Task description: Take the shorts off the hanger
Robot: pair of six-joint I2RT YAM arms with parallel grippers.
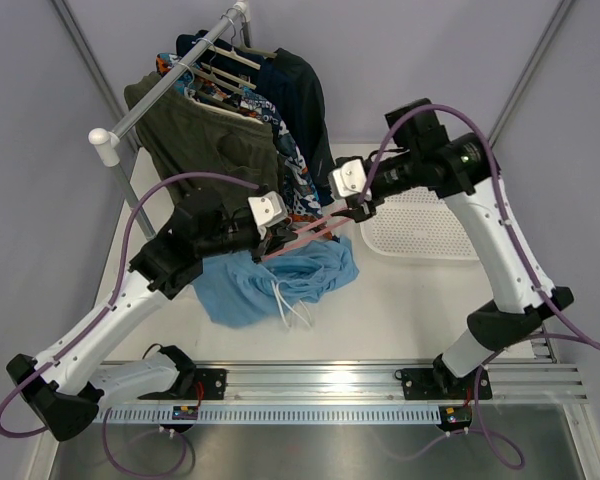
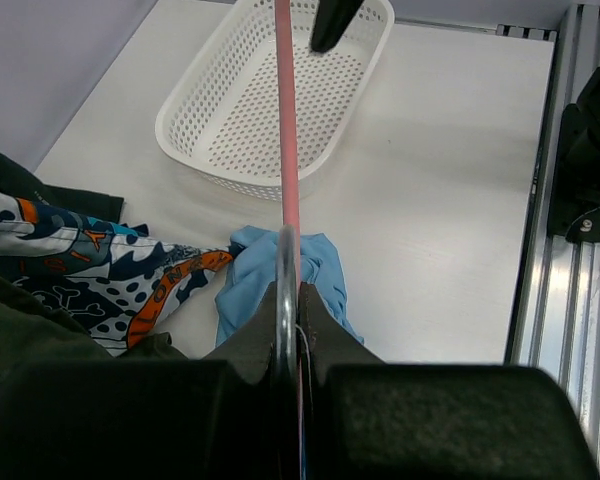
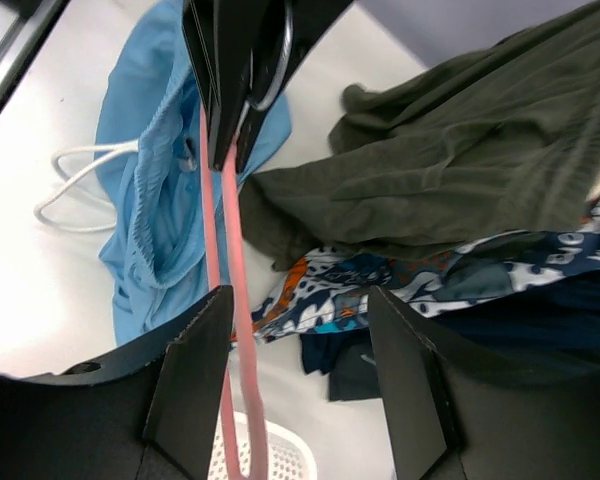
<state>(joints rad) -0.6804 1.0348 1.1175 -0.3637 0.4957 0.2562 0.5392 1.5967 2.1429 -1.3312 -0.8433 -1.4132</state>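
From above, we see the left end effector (image 1: 272, 240) and right end effector (image 1: 358, 208) meeting over the middle of the worktop (image 1: 400, 310). Their fingertips are too small and crowded here to make out. A thin pink hanger (image 1: 305, 235) runs between them. Directly below it, the light blue shorts (image 1: 280, 280) lie in a crumpled heap on the worktop, with a white drawstring (image 1: 298, 308) looping out toward the near edge. We cannot tell whether any fold is caught on the hanger. A white perforated basket (image 1: 420, 255) sits to the right, partly hidden by the right arm. Behind hangs a rail (image 1: 165, 80) of olive, navy and patterned garments. In the left wrist view, the dark fingers (image 2: 325, 335) fill the bottom edge and are pressed together on the hanger's metal hook. The pink bar runs straight up the frame and off the top, where one dark tip of the right end effector shows beside it. A corner of the blue shorts peeks out just past the fingers. In the right wrist view, the two fingers (image 3: 195, 380) stand spread wide, with the pink hanger passing between them, closer to one finger. The shorts appear soft and rumpled, with a gathered waistband, lying beside an olive garment (image 3: 460, 170).
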